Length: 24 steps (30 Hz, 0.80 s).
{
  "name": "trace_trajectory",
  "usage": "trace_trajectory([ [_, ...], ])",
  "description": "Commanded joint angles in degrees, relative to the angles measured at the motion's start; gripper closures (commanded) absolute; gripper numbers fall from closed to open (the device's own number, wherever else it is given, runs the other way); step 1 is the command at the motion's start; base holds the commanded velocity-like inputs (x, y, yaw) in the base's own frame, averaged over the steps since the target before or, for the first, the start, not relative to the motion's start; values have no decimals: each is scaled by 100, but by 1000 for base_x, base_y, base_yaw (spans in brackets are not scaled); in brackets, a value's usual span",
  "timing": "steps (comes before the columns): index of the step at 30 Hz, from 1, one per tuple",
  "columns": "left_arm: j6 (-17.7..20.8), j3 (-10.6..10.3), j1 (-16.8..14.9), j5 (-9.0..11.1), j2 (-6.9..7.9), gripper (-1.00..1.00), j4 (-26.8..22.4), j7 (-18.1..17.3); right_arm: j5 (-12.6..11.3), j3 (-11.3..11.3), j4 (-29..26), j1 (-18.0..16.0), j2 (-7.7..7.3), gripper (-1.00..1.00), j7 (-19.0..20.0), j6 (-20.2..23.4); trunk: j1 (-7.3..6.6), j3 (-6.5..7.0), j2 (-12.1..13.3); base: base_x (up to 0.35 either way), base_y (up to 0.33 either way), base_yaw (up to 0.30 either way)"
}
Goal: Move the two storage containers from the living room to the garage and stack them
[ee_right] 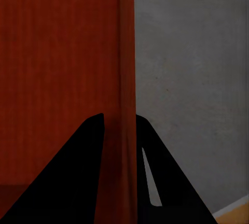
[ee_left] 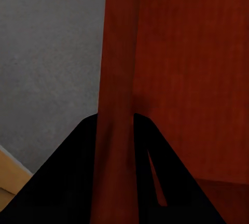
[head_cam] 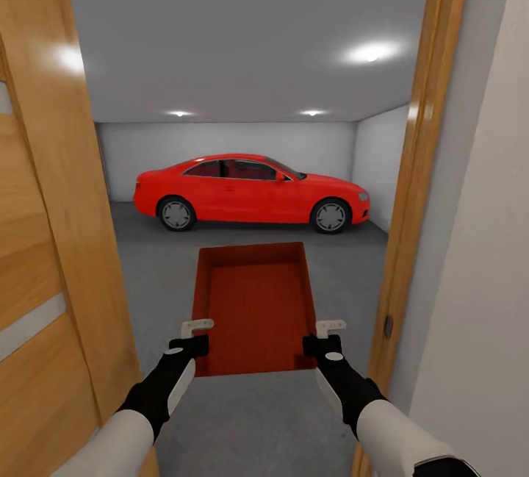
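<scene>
Container (head_cam: 253,308), orange-red, lidless, ribbed inside, hangs between both pincers above the garage floor (head_cam: 353,256); left pincer (head_cam: 197,336) and right pincer (head_cam: 323,336) each pinch a side wall.

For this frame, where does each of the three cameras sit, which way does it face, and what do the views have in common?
Head view: on the robot's head, facing forward and down through a wooden door frame into the garage with the red car; both forearms show, left gripper and right gripper holding the storage container.
Left wrist view: near the left gripper, looking along its fingers astride a container wall.
Right wrist view: likewise by the right gripper.
Shared: the container and the grey floor.
</scene>
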Motion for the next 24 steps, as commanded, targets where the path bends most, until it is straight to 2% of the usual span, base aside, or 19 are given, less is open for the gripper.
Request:
trace_trajectory([
  [1,-23,58,-2,-36,9,100,-194,53,-11,-65,9,1,-37,100,-66,23,2,-3,-4,3,2,-4],
  [24,-23,58,-2,-36,10,100,-195,53,-13,-65,9,1,-34,100,-66,6,2,-2,-4,0,0,0],
])
